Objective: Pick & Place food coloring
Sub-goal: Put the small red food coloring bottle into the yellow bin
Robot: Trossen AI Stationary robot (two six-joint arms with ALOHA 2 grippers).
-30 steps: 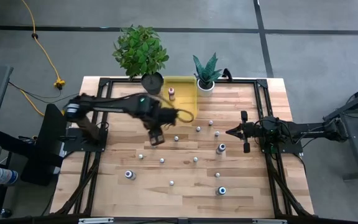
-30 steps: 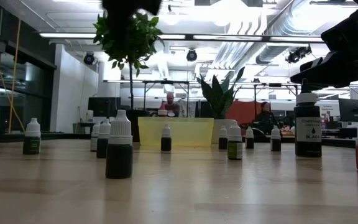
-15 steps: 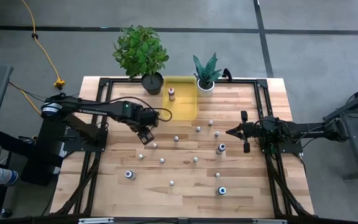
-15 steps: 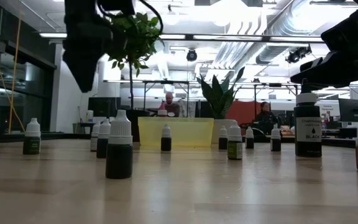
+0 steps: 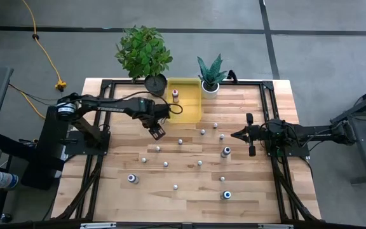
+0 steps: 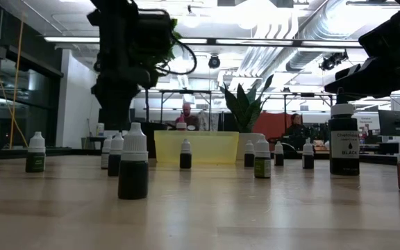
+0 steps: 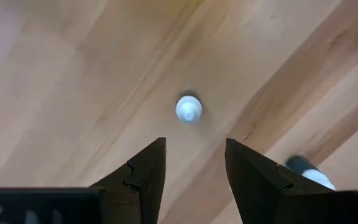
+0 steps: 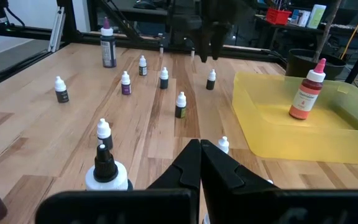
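The left claw [image 5: 158, 132] hangs spread and empty just left of the yellow tray [image 5: 184, 102], fingers straddling a small white-capped bottle [image 7: 188, 109] below, likely lining up a pick. One red bottle [image 5: 175, 95] stands in that tray; about thirteen bottles dot the tabletop [image 5: 189, 191]. Right of the tray, the right claw [image 5: 235, 135] waits, pressed together.

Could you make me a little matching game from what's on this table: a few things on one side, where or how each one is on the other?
Things:
1. red bottle
2. left gripper
3. right gripper
4. leafy plant

Places or states:
A. jaws shut, at the table's right side
B. in a dark pot at the table's back edge
C. standing in the yellow tray
D. jaws open above a small white-capped bottle

Pairs: 1-C, 2-D, 3-A, 4-B
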